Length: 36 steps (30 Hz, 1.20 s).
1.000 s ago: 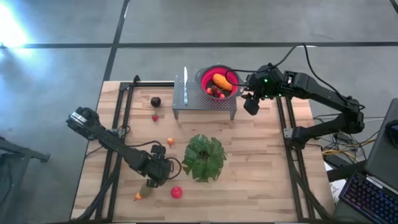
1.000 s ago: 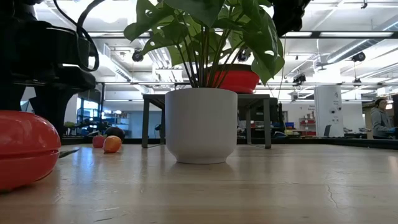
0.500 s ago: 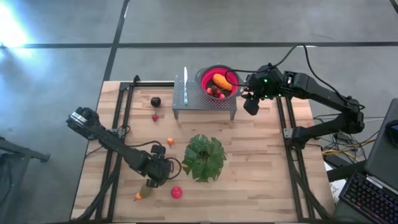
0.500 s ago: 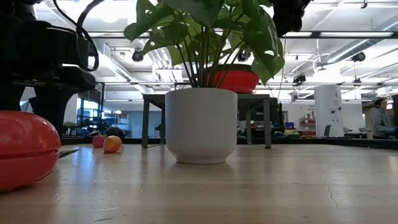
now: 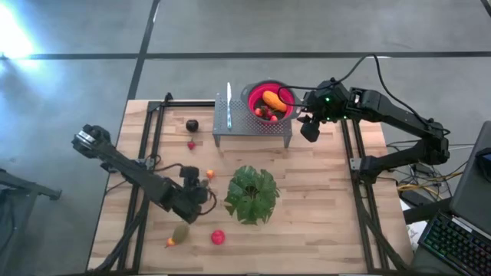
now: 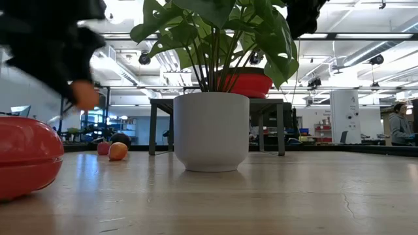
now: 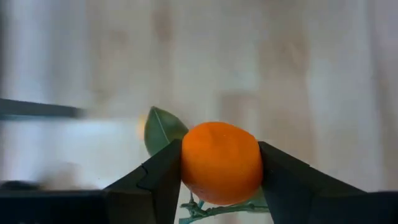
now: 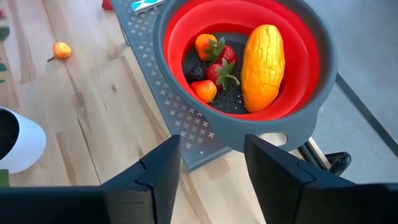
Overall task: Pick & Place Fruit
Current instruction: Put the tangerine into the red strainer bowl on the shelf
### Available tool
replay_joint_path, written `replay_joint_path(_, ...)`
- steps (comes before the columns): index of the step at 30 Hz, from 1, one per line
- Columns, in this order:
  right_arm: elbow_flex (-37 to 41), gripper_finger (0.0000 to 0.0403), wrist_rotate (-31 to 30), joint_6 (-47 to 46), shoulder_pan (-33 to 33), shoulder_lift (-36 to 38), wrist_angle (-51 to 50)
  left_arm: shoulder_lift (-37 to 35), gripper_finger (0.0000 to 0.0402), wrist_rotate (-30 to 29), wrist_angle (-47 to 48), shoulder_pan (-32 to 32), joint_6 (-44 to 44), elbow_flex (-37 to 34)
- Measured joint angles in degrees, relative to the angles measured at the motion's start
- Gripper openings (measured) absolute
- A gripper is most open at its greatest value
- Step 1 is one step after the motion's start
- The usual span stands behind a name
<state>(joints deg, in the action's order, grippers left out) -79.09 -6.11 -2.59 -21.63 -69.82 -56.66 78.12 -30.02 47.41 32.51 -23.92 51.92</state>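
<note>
The left gripper's (image 7: 219,171) fingers (image 7: 158,180) are clamped on a small orange fruit (image 7: 220,162), one pad on each side of it, lifted clear of the wooden desk (image 5: 322,215) at about eight o'clock from its centre, just beside the potted plant (image 5: 252,194). The right gripper's (image 8: 211,177) fingers stand apart with nothing between them, hanging beside the red colander bowl (image 5: 270,102) at about one o'clock.

The desk is pale planks with dark rails down both sides. A perforated grey stand (image 5: 249,123) at twelve o'clock carries the bowl, which holds a yellow-orange oblong fruit (image 8: 262,59), strawberries (image 8: 219,65) and a few other small pieces. A dark purple fruit (image 5: 192,125) and a small red one (image 5: 191,144) lie at ten o'clock; an orange piece (image 5: 209,175) sits near nine; a red fruit (image 5: 218,237) and an olive-green piece (image 5: 180,232) lie at seven. Beyond is a grey floor, and from desk level an open workshop with ceiling lights and a person (image 6: 398,127) far off.

The left arm (image 5: 126,165) reaches in low from the left edge; the right arm (image 5: 391,115) bends in from the right.
</note>
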Motion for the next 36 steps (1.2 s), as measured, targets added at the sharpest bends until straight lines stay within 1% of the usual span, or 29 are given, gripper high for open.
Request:
replay_joint_path(5, 1.91, 0.0180, 0.11, 0.21, 0.83, 0.00, 1.39, -5.49, 0.0191, -16.09, -0.76, 0.00, 0.07, 0.00)
replay_joint_path(7, 3.50, 0.0177, 0.11, 0.30, 1.92, 0.00, 3.31, -7.53, 0.0191, -21.54, -2.80, -0.02, 0.98, -0.42)
replay_joint_path(9, 5.23, 0.0171, 0.11, 1.14, 3.47, 0.00, 5.39, -9.42, 0.0191, -25.42, -6.09, -0.04, 3.86, -0.99)
replay_joint_path(14, 10.10, 0.0148, 0.11, 2.93, 8.47, 0.02, 16.54, -13.29, 0.0191, -34.11, -21.03, -0.25, 15.86, -3.10)
replay_joint_path(16, 12.02, 0.0139, 0.11, 4.36, 10.50, 0.02, 22.47, -14.38, 0.0191, -35.33, -29.57, -0.64, 22.16, -4.20)
replay_joint_path(18, 14.02, 0.0131, 0.11, 5.68, 12.41, 0.04, 28.87, -15.13, 0.0191, -35.15, -40.69, -1.32, 30.01, -6.04)
replay_joint_path(19, 15.00, 0.0127, 0.11, 6.43, 13.26, 0.04, 31.48, -15.45, 0.0191, -33.65, -46.84, -1.77, 34.42, -7.19)
replay_joint_path(21, 16.84, 0.0122, 0.11, 7.65, 14.61, 0.04, 36.60, -15.96, 0.0191, -27.18, -59.43, -2.99, 42.65, -9.91)
replay_joint_path(24, 19.30, 0.0119, 0.07, 9.16, 16.35, 0.09, 42.36, -16.08, 0.0191, -13.37, -76.86, -5.30, 51.55, -14.34)
replay_joint_path(26, 20.97, 0.0120, 0.04, 10.16, 17.37, 0.09, 45.64, -16.10, 0.0191, -4.16, -85.81, -7.15, 54.58, -16.74)
replay_joint_path(27, 21.72, 0.0122, 0.04, 10.43, 17.86, 0.09, 47.12, -16.13, 0.0191, -0.57, -89.34, -8.13, 55.10, -17.77)
replay_joint_path(29, 22.68, 0.0129, 0.05, 10.65, 18.80, 0.09, 49.45, -16.13, 0.0191, 4.94, -94.94, -10.18, 55.15, -19.33)
replay_joint_path(32, 23.79, 0.0142, 0.03, 11.79, 20.29, -0.28, 53.35, -15.77, 0.0191, 9.92, -100.70, -13.22, 53.65, -21.09)
replay_joint_path(36, 25.00, 0.0161, 0.09, 14.42, 22.31, -1.44, 58.69, -15.71, 0.0191, 18.07, -102.47, -17.41, 48.60, -22.41)
